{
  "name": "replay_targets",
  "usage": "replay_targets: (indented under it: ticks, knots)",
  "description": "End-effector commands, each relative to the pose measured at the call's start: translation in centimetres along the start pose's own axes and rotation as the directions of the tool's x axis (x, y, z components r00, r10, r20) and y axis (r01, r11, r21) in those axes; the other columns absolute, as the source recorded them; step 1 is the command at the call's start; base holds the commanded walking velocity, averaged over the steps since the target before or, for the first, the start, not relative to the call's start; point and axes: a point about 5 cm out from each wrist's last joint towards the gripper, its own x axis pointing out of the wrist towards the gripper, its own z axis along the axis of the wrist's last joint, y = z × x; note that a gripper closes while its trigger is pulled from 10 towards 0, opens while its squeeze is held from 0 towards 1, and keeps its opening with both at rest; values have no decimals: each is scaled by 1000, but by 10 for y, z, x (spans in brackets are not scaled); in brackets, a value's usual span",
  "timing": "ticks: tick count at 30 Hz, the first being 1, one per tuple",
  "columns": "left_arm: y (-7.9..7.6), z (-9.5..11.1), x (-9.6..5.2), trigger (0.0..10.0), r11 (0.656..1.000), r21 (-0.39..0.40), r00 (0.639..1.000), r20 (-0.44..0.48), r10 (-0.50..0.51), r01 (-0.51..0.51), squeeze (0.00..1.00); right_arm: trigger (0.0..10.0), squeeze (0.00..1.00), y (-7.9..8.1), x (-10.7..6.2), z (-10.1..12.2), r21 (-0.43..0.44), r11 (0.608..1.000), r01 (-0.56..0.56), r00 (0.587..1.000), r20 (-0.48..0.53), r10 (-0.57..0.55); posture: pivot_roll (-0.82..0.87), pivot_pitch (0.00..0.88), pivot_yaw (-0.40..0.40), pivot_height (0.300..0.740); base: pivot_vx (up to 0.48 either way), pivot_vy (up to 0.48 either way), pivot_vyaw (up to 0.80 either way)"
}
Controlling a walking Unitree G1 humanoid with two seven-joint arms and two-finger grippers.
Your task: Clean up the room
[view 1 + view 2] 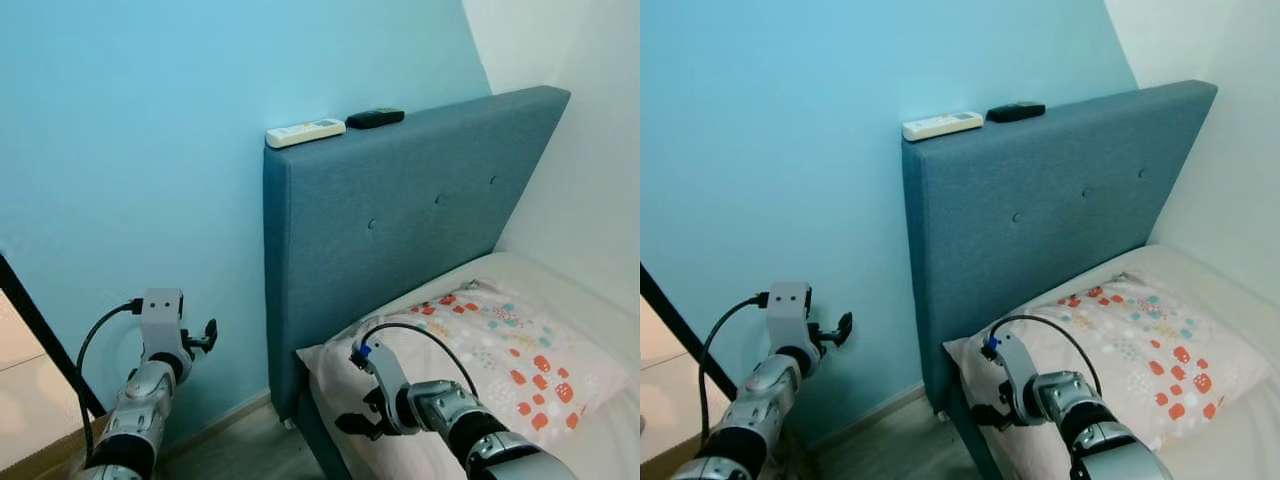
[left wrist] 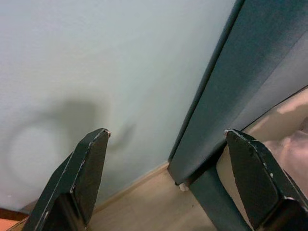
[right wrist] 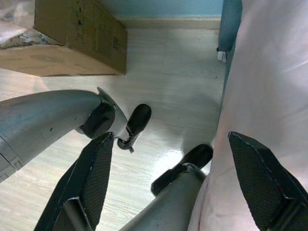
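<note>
Remotes, two of them, lie on top of the headboard [image 1: 400,215] at the far side: a white remote [image 1: 305,132] on the left and a black remote [image 1: 375,118] just beside it on the right. In the eye views one pillow [image 1: 490,350] with coloured spots rests on the bed [image 1: 600,310] at the right, against the headboard. The left gripper [image 1: 205,337] hangs near the blue wall [image 1: 130,150], well below the remotes; the right gripper [image 1: 360,410] hovers by the pillow's near corner.

In the left wrist view, its two fingers [image 2: 86,178] stand wide apart, holding nothing, before wall and headboard edge.

In the right wrist view, two fingers [image 3: 94,183] are spread wide and empty above the wooden floor [image 3: 168,67]; one cardboard box [image 3: 72,38] sits there.
</note>
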Motion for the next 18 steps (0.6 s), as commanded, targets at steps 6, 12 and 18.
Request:
replay_targets:
  ticks: [6, 12, 18]
  knots:
    - [-9, -2, 2, 10000, 1000, 1, 1000, -4, -23, 23, 0, 10000, 0, 3, 1, -8, 12, 1000, -20, 1000, -22, 20, -41, 0, -45, 616, 0, 0, 0]
    - [-13, -5, 2, 10000, 999, -1, 999, -7, -33, 33, 0, 10000, 0, 5, -1, -22, -67, 993, -94, 988, -129, 85, -47, 0, -43, 616, 0, 0, 0]
    - [-14, -8, 1, 10000, 999, 1, 999, -13, -40, 40, 0, 10000, 0, -20, -30, -47, -155, 982, -112, 935, -352, 51, -50, 0, -45, 616, 0, 0, 0]
